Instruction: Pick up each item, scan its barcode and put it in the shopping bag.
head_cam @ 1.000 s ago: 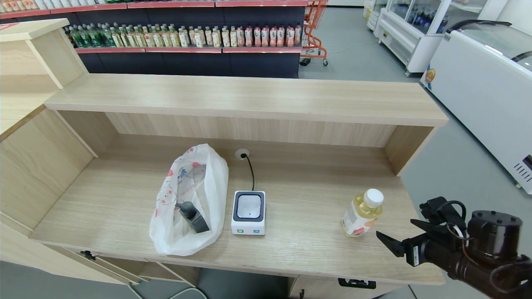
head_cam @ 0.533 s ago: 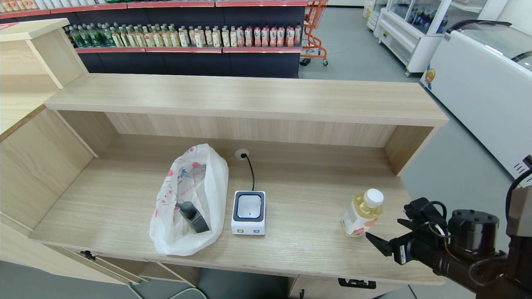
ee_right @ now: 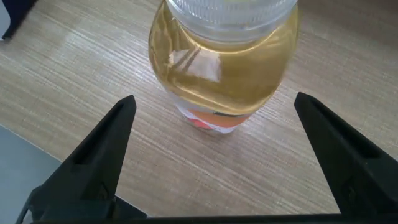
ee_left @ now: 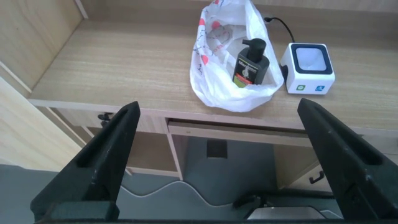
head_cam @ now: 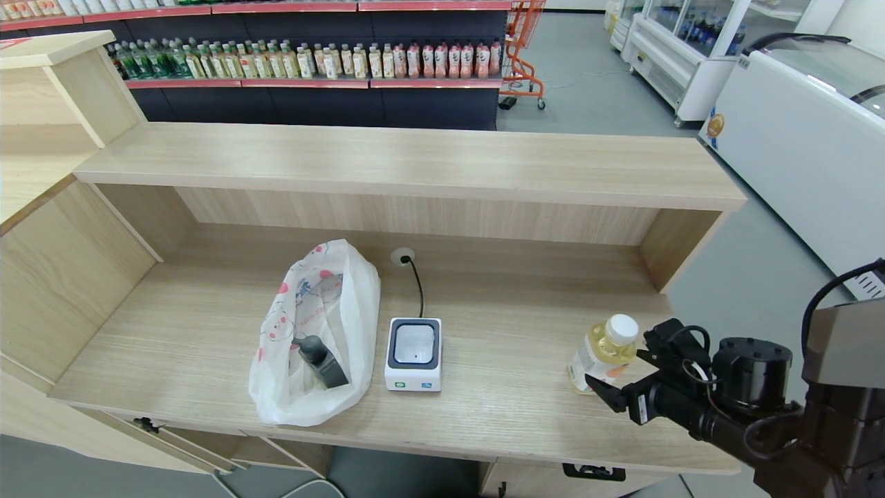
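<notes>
Right end effector (head_cam: 614, 368), head view: has closed in on bottle (head_cam: 603, 351) over last second. Fingers spread wide, empty, now just beside it at right end of counter (head_cam: 498, 415). Bag (head_cam: 311, 325) and scanner (head_cam: 413, 353) well apart to left.

Left wrist: left end effector (ee_left: 217, 111) wide open, empty, off counter front. Pump bottle (ee_left: 251, 61) already in bag.

Right wrist: bottle upright, centred ahead of open fingers, no contact seen. I judge grasp next, then scan.

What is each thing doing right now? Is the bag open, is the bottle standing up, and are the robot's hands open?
yellow bottle: upright on the counter, white cap on, not gripped.
shopping bag: lying on the counter, mouth open.
black pump bottle: inside the shopping bag, leaning.
scanner: on the counter, cable attached.
right gripper: open, close to the yellow bottle.
left gripper: open, holding nothing.
</notes>
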